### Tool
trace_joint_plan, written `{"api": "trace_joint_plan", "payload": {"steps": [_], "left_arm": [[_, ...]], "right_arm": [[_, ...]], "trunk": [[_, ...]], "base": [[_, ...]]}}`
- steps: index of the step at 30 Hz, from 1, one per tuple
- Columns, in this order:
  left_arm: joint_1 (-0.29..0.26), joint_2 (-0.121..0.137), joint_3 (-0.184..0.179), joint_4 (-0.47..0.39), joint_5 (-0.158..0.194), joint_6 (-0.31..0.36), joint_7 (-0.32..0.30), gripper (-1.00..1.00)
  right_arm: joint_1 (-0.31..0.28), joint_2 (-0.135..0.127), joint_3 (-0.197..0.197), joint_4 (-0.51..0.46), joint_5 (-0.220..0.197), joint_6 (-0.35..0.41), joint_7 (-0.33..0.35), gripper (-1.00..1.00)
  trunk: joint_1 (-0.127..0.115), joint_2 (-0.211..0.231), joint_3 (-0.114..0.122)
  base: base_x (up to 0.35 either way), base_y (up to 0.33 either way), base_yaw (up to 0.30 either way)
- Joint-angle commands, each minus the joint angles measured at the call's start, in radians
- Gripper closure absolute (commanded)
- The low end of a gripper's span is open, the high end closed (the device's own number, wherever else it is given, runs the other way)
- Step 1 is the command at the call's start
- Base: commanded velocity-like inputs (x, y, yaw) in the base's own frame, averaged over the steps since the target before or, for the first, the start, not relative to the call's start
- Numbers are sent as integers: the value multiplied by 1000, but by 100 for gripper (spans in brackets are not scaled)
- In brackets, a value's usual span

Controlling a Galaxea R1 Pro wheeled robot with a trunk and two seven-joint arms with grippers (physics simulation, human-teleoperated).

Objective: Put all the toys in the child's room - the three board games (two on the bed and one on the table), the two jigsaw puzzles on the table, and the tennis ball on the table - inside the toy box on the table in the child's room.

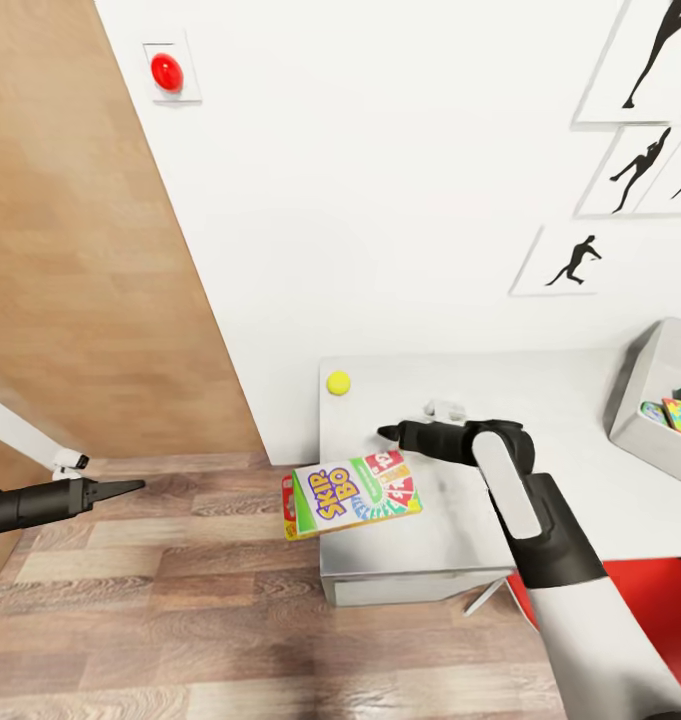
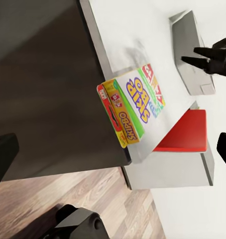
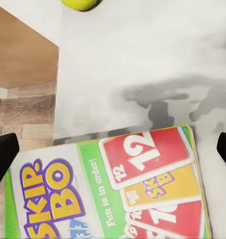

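Right gripper [image 1: 384, 433] hovers over the table [image 1: 580, 400], jaws spread, holding nothing. Just beneath lies the Skip-Bo board game [image 1: 355, 494], overhanging the table edge. Tennis ball [image 1: 338, 382] nearby. Left gripper [image 1: 130, 487] open, over the floor [image 1: 180, 620].

Head view looks steeply down from high on table [image 1: 580, 420] end, floor and wall; left wrist faces the table edge from off beside it; right wrist sits close above; all share the card box [image 1: 355, 495] [image 2: 133, 112] [image 3: 108, 189]
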Motion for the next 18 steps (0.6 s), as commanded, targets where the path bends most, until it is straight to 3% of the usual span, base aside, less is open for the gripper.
{"api": "trace_joint_plan", "payload": {"steps": [1,4,8,11,12,13,14,17,18], "left_arm": [[-1,0,-1,0,0,11,-4,-100],[-1,-1,-1,1,-1,12,-4,-100],[-1,-3,-1,1,-2,12,-4,-100],[-1,-3,-1,1,-1,12,-4,-100],[-1,-4,-1,1,-1,12,-4,-100],[-1,-4,-1,1,-1,12,-4,-100],[-1,-6,-2,1,0,13,-4,-100],[-1,-15,-2,1,0,13,-4,-100],[-1,-25,-2,1,0,14,-4,-100]], "right_arm": [[10,-1,-6,-21,-13,2,-9,-100],[47,-1,-33,-73,-35,2,1,-100],[120,-1,-89,-121,-101,2,62,-100],[185,-3,-139,-135,-147,2,184,-100],[220,-9,-166,-138,-160,2,277,-100],[220,-9,-166,-138,-160,2,277,-100],[260,-17,-194,-140,-167,2,394,-100],[323,-28,-230,-143,-171,-26,590,-100],[364,-33,-247,-144,-172,-72,714,-100]], "trunk": [[1,-2,0],[1,-2,5],[1,-2,11],[1,-2,16],[1,-2,18],[1,-2,19],[1,-2,21],[1,-2,26],[1,-2,28]], "base": [[0,0,0],[0,0,0],[0,0,0],[0,0,0],[0,0,0],[0,0,0],[0,0,0],[0,0,0],[0,0,0]]}}
